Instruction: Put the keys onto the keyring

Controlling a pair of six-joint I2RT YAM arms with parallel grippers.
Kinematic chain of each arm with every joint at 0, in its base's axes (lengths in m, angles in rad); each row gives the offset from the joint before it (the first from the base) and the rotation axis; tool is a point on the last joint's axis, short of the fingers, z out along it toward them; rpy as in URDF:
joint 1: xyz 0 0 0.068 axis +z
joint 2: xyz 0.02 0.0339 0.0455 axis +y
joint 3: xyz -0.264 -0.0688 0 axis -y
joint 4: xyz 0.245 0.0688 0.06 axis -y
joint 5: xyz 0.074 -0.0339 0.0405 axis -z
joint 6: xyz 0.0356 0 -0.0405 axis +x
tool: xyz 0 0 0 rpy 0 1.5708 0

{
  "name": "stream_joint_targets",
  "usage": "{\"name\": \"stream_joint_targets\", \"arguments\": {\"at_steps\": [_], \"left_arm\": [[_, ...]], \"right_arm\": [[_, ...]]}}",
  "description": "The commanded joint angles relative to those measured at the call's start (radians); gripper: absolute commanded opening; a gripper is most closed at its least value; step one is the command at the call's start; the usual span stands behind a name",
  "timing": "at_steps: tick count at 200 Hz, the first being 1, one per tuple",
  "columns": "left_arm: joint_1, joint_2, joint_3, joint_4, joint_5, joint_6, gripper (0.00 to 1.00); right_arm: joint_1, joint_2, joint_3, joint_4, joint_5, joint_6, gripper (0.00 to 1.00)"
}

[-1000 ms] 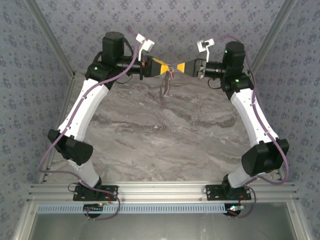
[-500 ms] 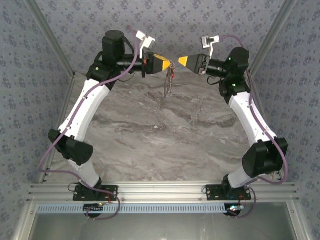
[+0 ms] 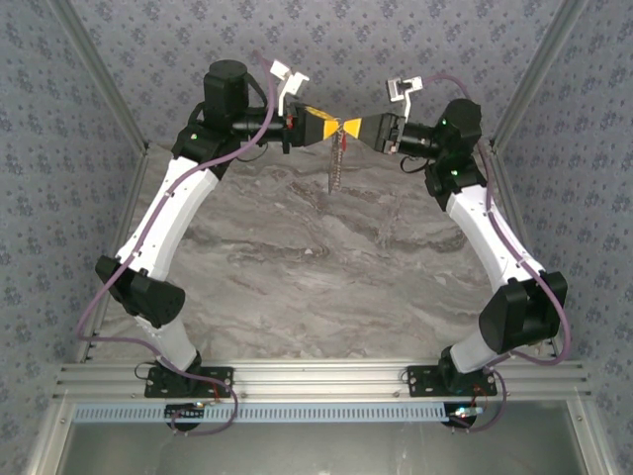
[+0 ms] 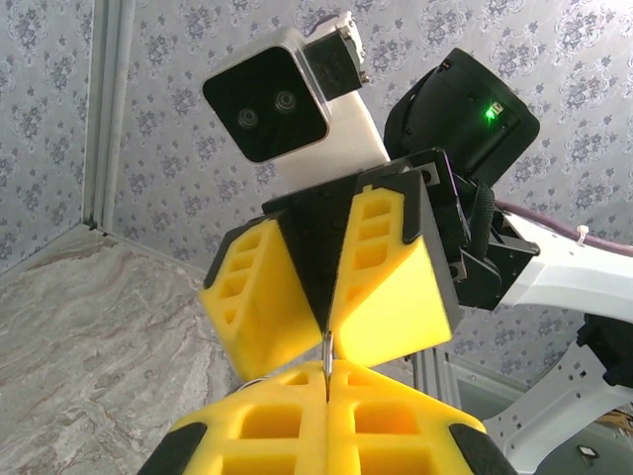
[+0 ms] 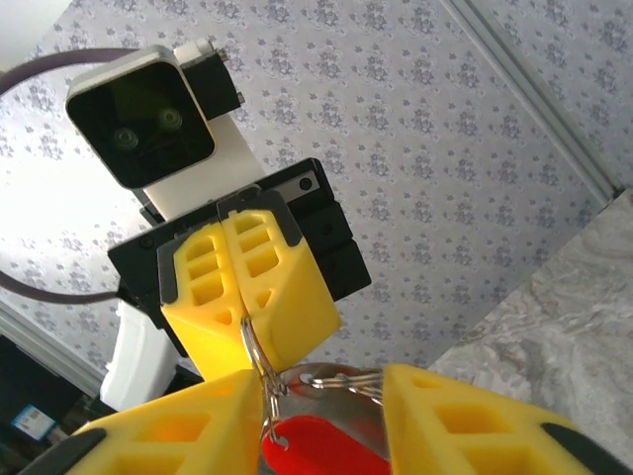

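Both arms are raised above the far edge of the marble table [image 3: 297, 267], with their wrists level and their fingertips meeting tip to tip.

Left gripper [image 3: 337, 128]: the yellow fingers are pressed together and pinch the keyring [image 5: 259, 361]. In the left wrist view the ring appears edge-on, as a thin metal line in the seam between the fingers.

Right gripper [image 3: 351, 128]: in the right wrist view the fingers stand partly apart. The ring wire runs along the inner face of one finger. The red key [image 5: 316, 447] lies in the gap just below the wire. Whether the pads press on either item cannot be determined.

Keyring position: in the air between the two grippers, clear of the table. In the top view a thin chain-like strand [image 3: 336, 170] hangs straight down from the meeting point
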Motion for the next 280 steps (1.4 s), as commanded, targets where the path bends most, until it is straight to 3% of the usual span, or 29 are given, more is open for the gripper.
{"name": "stream_joint_targets", "arguments": {"at_steps": [1,36,121,133,139,174,206,247,280], "left_arm": [[-0.004,-0.042,0.005,0.046,0.002,0.004,0.00],[-0.001,-0.037,0.006,0.049,0.000,0.006,0.00],[0.002,-0.035,0.008,0.078,-0.016,-0.004,0.00],[0.002,-0.035,0.008,0.078,-0.014,-0.004,0.00],[0.004,-0.034,0.008,0.079,-0.014,-0.005,0.00],[0.005,-0.034,0.004,0.078,-0.011,-0.006,0.00],[0.003,-0.033,0.006,0.081,-0.011,-0.008,0.00],[0.005,-0.028,0.009,0.090,-0.010,-0.014,0.00],[0.004,-0.027,0.009,0.097,-0.011,-0.015,0.00]], "right_arm": [[0.005,-0.036,-0.016,0.014,-0.010,-0.007,0.24],[0.005,-0.039,-0.018,0.015,-0.012,-0.002,0.00],[0.013,-0.036,-0.022,0.034,-0.031,0.016,0.00],[0.009,-0.039,-0.027,0.038,-0.025,0.022,0.19],[0.005,-0.041,-0.031,0.042,-0.023,0.025,0.24],[-0.004,-0.037,-0.028,0.088,-0.024,0.060,0.25],[-0.006,-0.025,-0.021,0.159,-0.026,0.116,0.32],[-0.006,-0.004,-0.010,0.245,-0.034,0.192,0.31],[-0.003,0.011,-0.002,0.277,-0.041,0.220,0.20]]}}
